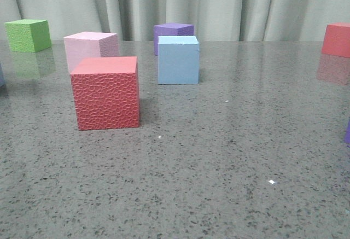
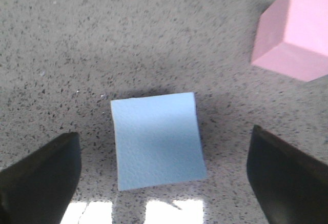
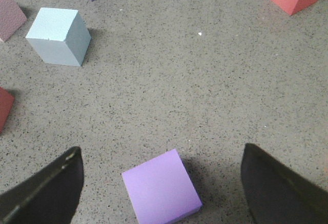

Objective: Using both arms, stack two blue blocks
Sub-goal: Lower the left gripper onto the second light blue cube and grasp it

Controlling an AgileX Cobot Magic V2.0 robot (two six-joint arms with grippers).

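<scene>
One pale blue block (image 1: 178,59) stands mid-table in the front view, in front of a dark purple cube (image 1: 174,30). It also appears in the right wrist view, blue block (image 3: 59,37), far from that gripper. Another blue block (image 2: 156,139) lies on the table in the left wrist view. My left gripper (image 2: 163,134) hovers over it, open, with its fingers wide on either side and not touching. My right gripper (image 3: 161,152) is open above a light purple cube (image 3: 161,188). Neither gripper shows in the front view.
A red textured cube (image 1: 105,93) stands front left with a pink cube (image 1: 90,47) behind it. A green cube (image 1: 28,35) sits far left and a salmon cube (image 1: 336,39) far right. The pink cube (image 2: 292,34) lies beyond the left gripper. A curtain closes the back.
</scene>
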